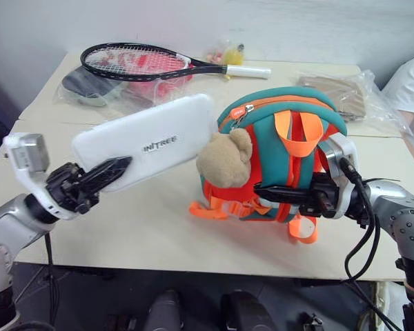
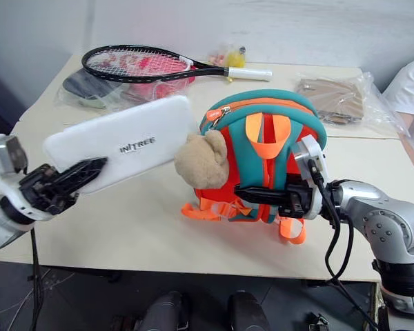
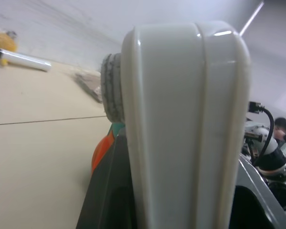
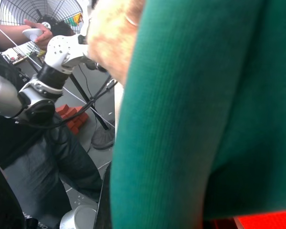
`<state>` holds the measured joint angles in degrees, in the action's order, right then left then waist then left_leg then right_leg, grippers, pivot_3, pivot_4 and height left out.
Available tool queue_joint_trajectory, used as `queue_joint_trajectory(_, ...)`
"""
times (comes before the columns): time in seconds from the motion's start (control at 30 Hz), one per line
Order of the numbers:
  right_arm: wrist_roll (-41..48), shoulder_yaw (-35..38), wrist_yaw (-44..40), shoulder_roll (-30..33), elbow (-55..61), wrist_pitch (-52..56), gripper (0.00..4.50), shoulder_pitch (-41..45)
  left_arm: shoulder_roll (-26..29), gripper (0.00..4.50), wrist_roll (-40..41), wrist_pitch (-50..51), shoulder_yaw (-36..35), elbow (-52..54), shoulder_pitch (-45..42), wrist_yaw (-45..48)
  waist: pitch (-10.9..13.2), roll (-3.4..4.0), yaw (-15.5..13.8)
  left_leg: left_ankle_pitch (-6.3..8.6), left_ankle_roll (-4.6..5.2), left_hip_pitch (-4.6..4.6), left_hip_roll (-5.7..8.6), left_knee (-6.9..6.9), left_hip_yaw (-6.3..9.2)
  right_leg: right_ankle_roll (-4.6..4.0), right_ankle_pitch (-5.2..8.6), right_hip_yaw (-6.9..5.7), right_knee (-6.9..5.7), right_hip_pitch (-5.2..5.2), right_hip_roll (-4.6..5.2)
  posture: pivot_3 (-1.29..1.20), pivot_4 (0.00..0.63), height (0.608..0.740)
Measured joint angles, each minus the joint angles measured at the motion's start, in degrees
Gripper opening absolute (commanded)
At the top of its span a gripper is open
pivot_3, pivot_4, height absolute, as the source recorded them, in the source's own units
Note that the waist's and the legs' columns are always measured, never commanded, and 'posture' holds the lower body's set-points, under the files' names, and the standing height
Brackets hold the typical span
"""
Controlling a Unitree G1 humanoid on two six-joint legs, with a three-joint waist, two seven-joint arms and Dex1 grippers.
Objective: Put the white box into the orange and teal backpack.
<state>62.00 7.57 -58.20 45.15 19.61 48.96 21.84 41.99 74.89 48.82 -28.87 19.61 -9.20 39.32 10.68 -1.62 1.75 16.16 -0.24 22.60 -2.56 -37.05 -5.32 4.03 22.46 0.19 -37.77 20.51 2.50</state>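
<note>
I am carrying the white box (image 1: 146, 141) clamped in my left gripper (image 1: 109, 171), its far end nearing the orange and teal backpack (image 1: 283, 155) at three o'clock. My right gripper (image 1: 279, 193) is pinching the backpack upright. Next: lining up with the zipper mouth.

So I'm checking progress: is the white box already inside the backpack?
No, the white box is held in the air by the left gripper, left of the backpack and outside it.
</note>
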Motion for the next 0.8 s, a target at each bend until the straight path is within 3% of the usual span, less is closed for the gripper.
queue_joint_trajectory(0.17,0.0,0.1,0.0,0.0,0.0,0.9,0.01,0.1,0.2,1.28,-5.7,-0.8,6.6,-3.1,-6.3,2.2,0.0,0.0,-0.2,-0.03,-0.05,0.02,-0.06,-0.02,0.02,0.0,0.0,-0.02,-0.03,0.03,-0.07,0.0,0.15,0.74)
queue_joint_trajectory(0.3,0.0,0.2,0.0,0.1,0.1,1.4,0.01,0.0,4.6,1.28,-13.6,-1.6,14.3,-3.5,-10.8,6.6,0.0,0.0,-0.2,-0.02,-0.01,0.03,0.01,-0.02,-0.01,0.0,0.0,0.02,0.0,0.0,-0.02,0.0,0.15,0.74)
queue_joint_trajectory(0.4,0.1,0.3,0.1,0.2,0.4,1.8,0.01,0.2,4.0,1.28,-20.9,-3.1,21.3,-6.3,-20.2,6.8,0.0,0.0,-0.5,-0.05,0.01,0.06,0.02,-0.06,0.04,0.01,0.0,-0.02,-0.01,-0.01,-0.02,0.0,0.15,0.74)
queue_joint_trajectory(0.5,1.0,0.6,0.1,0.5,0.5,3.2,0.01,0.3,0.3,1.28,-26.0,-1.2,27.7,-10.3,-30.5,5.2,0.0,0.0,-0.7,-0.05,0.02,0.09,0.03,-0.07,0.03,0.03,-0.02,-0.02,-0.04,0.01,-0.03,0.0,0.15,0.74)
queue_joint_trajectory(0.67,1.5,1.1,0.0,0.7,0.7,3.8,0.01,0.7,-11.0,1.28,-35.5,-3.6,37.6,-17.8,-43.5,4.2,0.0,0.0,-1.4,-0.08,0.02,0.47,0.02,-0.23,0.0,0.09,-0.05,-0.01,-0.07,0.36,-0.08,0.0,0.15,0.74)
queue_joint_trajectory(0.8,1.2,0.9,0.1,0.5,0.9,3.7,0.01,0.5,-17.4,1.28,-47.1,-15.4,47.1,-27.7,-48.4,11.1,0.0,0.03,-1.5,-0.1,-0.02,0.62,0.0,-0.24,-0.13,0.09,-0.05,0.08,-0.18,0.65,-0.14,0.0,0.15,0.74)
